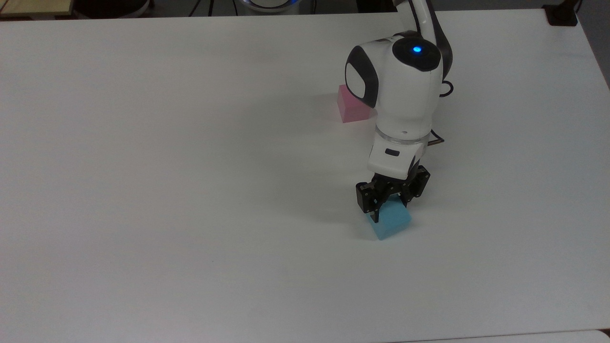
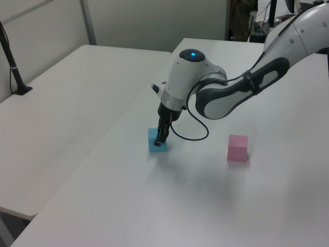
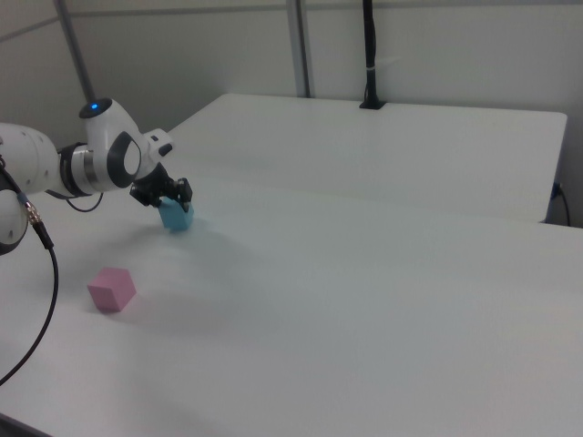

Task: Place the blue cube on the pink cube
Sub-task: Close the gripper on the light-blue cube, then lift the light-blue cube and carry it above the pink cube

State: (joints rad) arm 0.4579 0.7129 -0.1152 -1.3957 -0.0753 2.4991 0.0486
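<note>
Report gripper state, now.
Gripper: closed on the blue cube, which sits on the table.

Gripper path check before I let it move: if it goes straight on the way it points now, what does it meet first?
The gripper points down at the blue cube, jaws already astride it, so it likely meets the cube, then the table.

The white table (image 1: 190, 190) carries the pink cube (image 1: 351, 105) and, apparently still resting, the blue cube (image 1: 391, 223).
</note>
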